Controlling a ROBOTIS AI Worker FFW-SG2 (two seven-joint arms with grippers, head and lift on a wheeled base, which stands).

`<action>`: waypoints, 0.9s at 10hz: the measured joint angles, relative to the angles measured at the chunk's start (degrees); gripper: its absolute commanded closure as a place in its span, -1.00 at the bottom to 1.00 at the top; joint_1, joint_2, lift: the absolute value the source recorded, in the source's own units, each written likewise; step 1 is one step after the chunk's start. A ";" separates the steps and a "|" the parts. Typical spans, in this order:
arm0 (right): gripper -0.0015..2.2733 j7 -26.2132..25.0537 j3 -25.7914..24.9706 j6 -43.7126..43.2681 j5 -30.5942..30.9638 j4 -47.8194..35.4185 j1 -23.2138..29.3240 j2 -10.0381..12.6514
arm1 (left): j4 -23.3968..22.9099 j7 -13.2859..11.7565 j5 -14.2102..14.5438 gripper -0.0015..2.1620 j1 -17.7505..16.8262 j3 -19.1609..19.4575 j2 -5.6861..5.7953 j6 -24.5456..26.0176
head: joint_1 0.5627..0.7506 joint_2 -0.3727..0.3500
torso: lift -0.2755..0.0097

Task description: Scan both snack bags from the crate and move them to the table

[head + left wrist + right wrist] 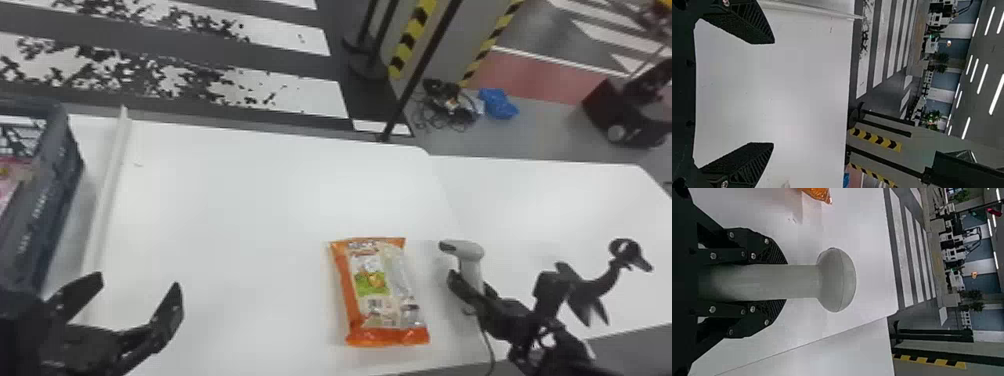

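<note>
On the white table, toward its front, lies an orange snack bag [372, 290], face up with a barcode showing. Just right of it my right gripper [475, 295] is shut on the handle of the grey scanner [470, 255]; in the right wrist view the scanner [836, 280] stands between the fingers of that gripper [783, 282]. My left gripper [137, 295] stands open over the table's front left, near the crate [42, 200]; the left wrist view has its gripper [773, 93] with nothing between the fingers. Something pink [9, 182] shows inside the crate.
A raised white strip [107, 185] runs along the table [225, 200] beside the crate. From the scanner a cable [490, 350] hangs toward the front edge. A black stand [627, 255] is at the right, and a pole [420, 70] rises behind the table.
</note>
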 measured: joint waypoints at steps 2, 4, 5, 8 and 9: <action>0.14 -0.08 0.55 0.40 0.31 0.63 -0.51 -0.01 | -0.18 0.00 -0.18 -0.94 0.37 -0.12 0.03 -0.08 | 0.41 -0.94 | 0.32; -0.56 -0.07 -0.27 -0.34 -0.71 0.42 0.09 0.13 | -0.38 -0.08 -0.26 -0.94 0.27 -0.52 0.06 -0.08 | 0.41 -0.94 | 0.32; -0.59 -0.09 -0.85 -0.52 -0.95 0.10 0.44 0.25 | -0.38 -0.09 -0.27 -0.94 0.14 -0.57 0.08 -0.06 | 0.41 -0.94 | 0.32; -0.88 -0.17 -1.70 -0.67 -1.12 -2.00 1.08 1.29 | -0.50 -0.31 -0.27 -0.94 0.18 -0.58 0.19 0.10 | 0.41 -0.94 | 0.32; -0.88 -0.53 -2.94 -0.71 -2.11 -6.89 2.99 3.15 | -0.71 -0.30 -0.27 -0.94 0.28 -0.55 0.24 0.10 | 0.41 -0.94 | 0.32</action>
